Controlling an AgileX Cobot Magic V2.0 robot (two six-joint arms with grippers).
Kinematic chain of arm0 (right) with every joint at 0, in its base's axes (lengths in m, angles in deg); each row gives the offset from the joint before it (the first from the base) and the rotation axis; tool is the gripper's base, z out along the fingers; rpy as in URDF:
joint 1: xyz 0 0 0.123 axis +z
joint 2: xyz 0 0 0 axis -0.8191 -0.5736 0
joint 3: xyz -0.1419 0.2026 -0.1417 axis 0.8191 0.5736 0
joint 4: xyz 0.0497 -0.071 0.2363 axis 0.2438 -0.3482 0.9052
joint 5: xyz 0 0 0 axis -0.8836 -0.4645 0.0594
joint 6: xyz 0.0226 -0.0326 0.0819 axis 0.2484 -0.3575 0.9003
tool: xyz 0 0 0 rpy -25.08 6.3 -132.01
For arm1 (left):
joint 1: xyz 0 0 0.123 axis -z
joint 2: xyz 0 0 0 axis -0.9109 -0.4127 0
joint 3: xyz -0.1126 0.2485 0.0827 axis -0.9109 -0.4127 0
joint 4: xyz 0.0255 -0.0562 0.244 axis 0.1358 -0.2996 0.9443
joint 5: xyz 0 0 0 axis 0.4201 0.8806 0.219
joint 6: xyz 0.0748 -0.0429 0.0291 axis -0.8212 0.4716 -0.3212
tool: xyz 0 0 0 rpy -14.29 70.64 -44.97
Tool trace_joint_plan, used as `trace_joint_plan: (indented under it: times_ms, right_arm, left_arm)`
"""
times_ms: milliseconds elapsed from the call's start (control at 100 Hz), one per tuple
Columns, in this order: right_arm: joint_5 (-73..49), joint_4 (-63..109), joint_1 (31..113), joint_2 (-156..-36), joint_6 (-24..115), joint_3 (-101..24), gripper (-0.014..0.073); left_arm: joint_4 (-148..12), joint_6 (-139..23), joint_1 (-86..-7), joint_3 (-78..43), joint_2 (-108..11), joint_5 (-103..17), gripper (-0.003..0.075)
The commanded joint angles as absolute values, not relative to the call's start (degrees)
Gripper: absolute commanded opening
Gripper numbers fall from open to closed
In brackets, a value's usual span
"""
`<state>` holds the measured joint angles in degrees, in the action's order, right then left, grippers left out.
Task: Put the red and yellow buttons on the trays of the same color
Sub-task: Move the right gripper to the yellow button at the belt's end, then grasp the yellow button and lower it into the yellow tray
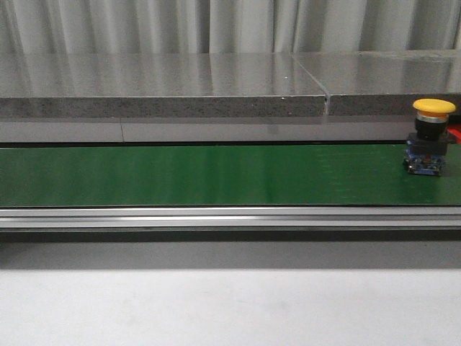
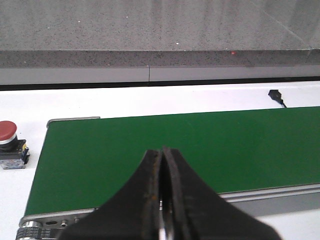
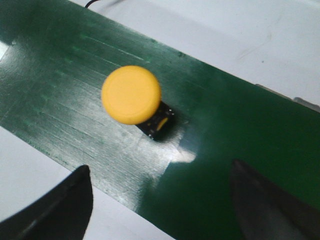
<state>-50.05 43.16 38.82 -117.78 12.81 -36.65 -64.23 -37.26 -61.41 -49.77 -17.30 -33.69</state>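
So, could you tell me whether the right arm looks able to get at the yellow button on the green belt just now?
Probably yes: the right gripper hangs open above the yellow button, which stands alone on the belt, nothing between them.

No text, label, brand, number or sign can be read in any of the views. The yellow button [image 1: 433, 108], its dark base [image 1: 423, 156] and the green belt [image 1: 216, 175] carry no legible marking in the front view. The red button [image 2: 7, 131] seen by the left wrist camera is likewise plain, and so is the yellow cap in the right wrist view.
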Motion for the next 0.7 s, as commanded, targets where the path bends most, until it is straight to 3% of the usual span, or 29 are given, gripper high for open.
trace_joint_plan:
  times_ms: [0,370,380,610,690]
  right_arm:
    - [-46.01,44.17,40.43,-116.51,11.96,-36.85,0.0563]
    - [-38.47,44.22,43.46,-121.20,11.96,-36.86,0.0563]
    - [-38.20,44.22,43.46,-121.33,11.96,-36.86,0.0511]
    - [-34.10,45.66,43.53,-124.74,11.96,-36.93,0.0478]
    - [-33.70,45.83,43.53,-125.43,11.96,-36.93,0.0372]
  left_arm:
    - [-65.37,-36.99,-61.06,-48.23,-17.48,-37.40,-0.0019]
    - [-65.37,-36.99,-61.06,-48.23,-17.48,-37.40,-0.0019]
    - [-65.37,-36.99,-61.06,-48.23,-17.48,-37.40,-0.0019]
    - [-65.37,-36.99,-61.06,-48.23,-17.48,-37.40,-0.0019]
    - [-65.37,-36.99,-61.06,-48.23,-17.48,-37.40,-0.0019]
